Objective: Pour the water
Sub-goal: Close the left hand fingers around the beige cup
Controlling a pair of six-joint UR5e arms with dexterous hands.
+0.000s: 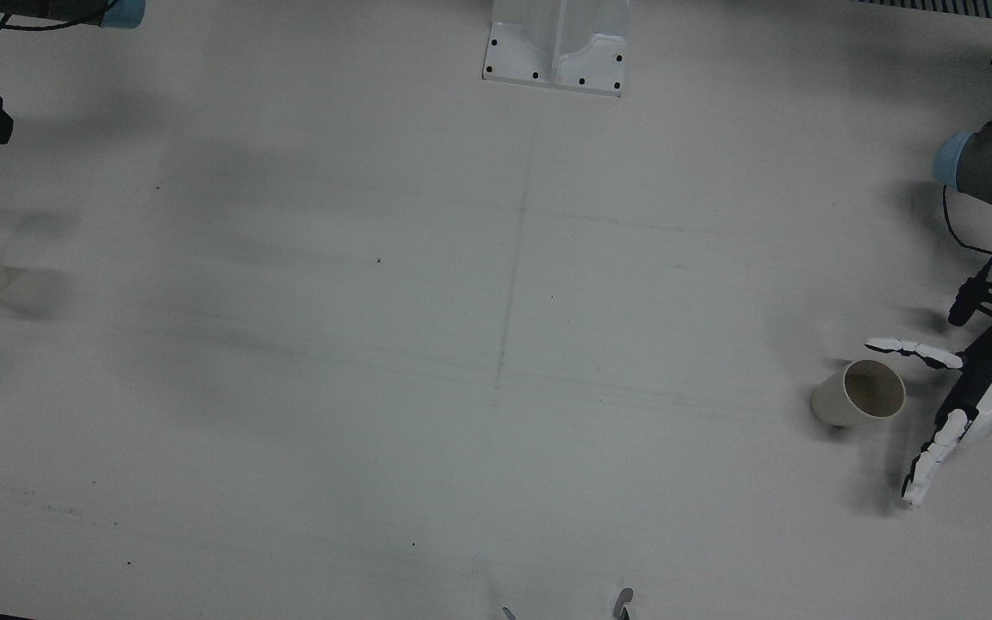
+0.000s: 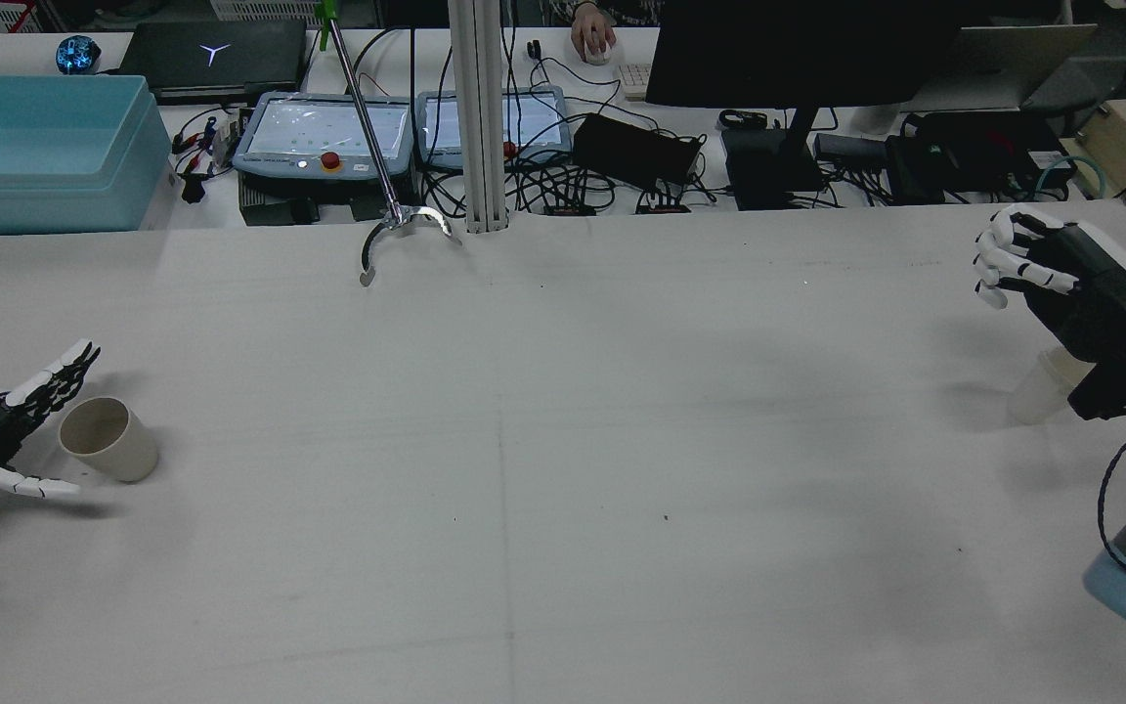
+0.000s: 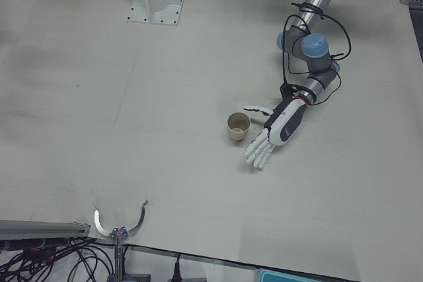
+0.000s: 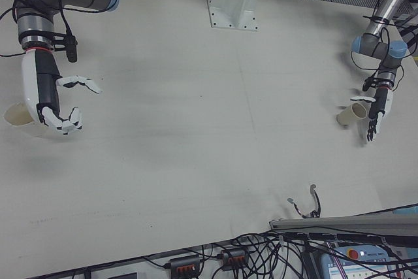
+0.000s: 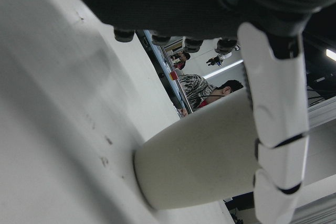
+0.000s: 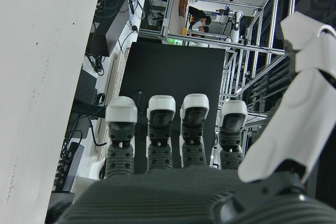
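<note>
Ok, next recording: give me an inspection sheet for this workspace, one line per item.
Surface: white table, a few dark specks, faint seam down the middle.
Job's things: beige paper cup upright by the left robot hand; second cup on the table under the right robot hand.
Clutter: metal reacher claw lying at the operators' edge.
Robot hands: left robot hand open beside the beige paper cup, contact unclear; right robot hand raised, fingers curled, holding nothing.
Cables: black cable loops along the left arm.
Surroundings: operators' desk with teach pendants, blue bin.
</note>
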